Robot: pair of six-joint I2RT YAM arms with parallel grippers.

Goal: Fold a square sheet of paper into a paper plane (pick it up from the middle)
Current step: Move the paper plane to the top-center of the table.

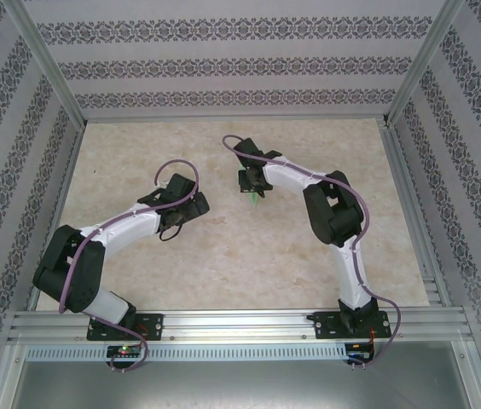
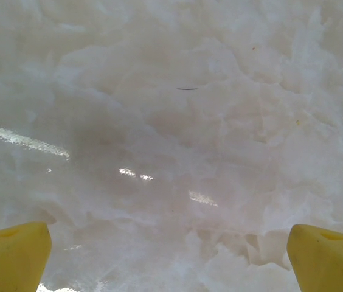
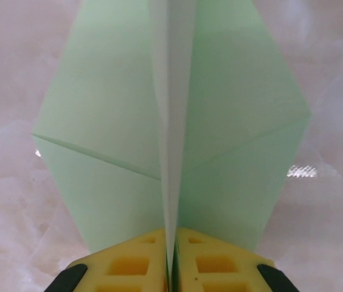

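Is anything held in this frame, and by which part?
The right fingers pinch the pale-green paper plane by its centre fold; the left fingers are open and hold nothing.

Pale green paper plane (image 3: 104, 115), whitish down its centre crease; yellow fingertips (image 3: 132, 261); creamy marbled table (image 1: 223, 256); white walls (image 1: 223, 64) with dark floral stripes; purple cables (image 1: 165, 164) on black-and-white arms (image 1: 107, 300).

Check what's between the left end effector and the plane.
Nothing: the top view shows bare table between the left end effector and the plane. The left wrist view also shows bare table ahead of it.
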